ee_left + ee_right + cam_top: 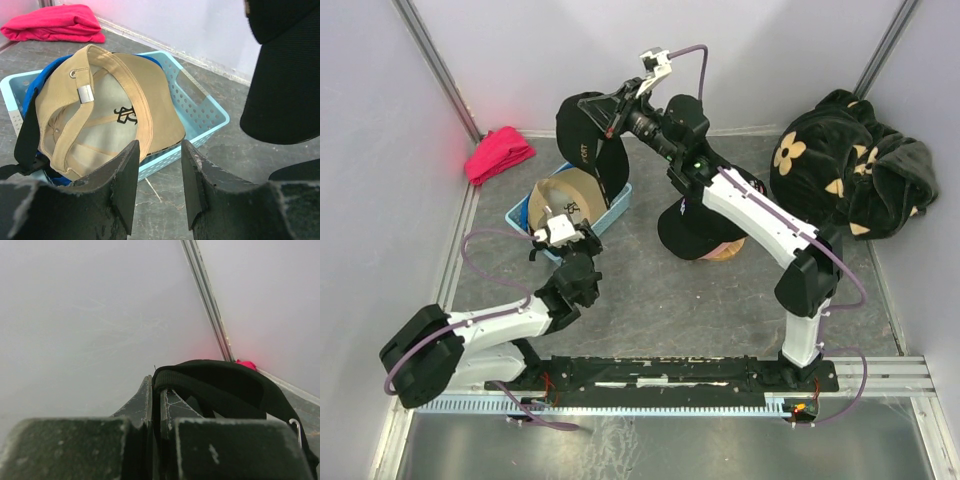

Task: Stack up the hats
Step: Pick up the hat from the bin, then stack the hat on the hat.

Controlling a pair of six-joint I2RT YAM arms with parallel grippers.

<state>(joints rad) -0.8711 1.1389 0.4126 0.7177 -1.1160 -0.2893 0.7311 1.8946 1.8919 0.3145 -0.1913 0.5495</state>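
The hats are split between a basket and the desk, with one in the air. The right hand (pixel 155 390) is closed tight on the rear band of a black hat (pixel 586 135), which hangs above the far side of the light blue basket (pixel 210 107).

The main risk is that thin pinch. The hat dangles from one edge, so it could probably swing, twist or slip free on the way down and land on the basket's rim or outside it.

A second risk is the landing place. The tan hat (pixel 115 100) in the basket lies tilted with its hollow side up, so a hat dropped on it may sit crooked or slide off rather than nest.

The left hand (pixel 157 180) is empty, with its fingers a moderate gap apart. It sits just beside the basket's near side, pointing at the tan hat. If both arms work over the basket together, they could bump or shove the light basket across the desk (pixel 650 300).

The basket holds two hats, the tan one on top and a blue hat (pixel 32 90) under it, showing only at the edges.

To the right of the basket, a second black hat (pixel 692 228) rests on the desk, on something pale that shows at its edge. What that is cannot be told.
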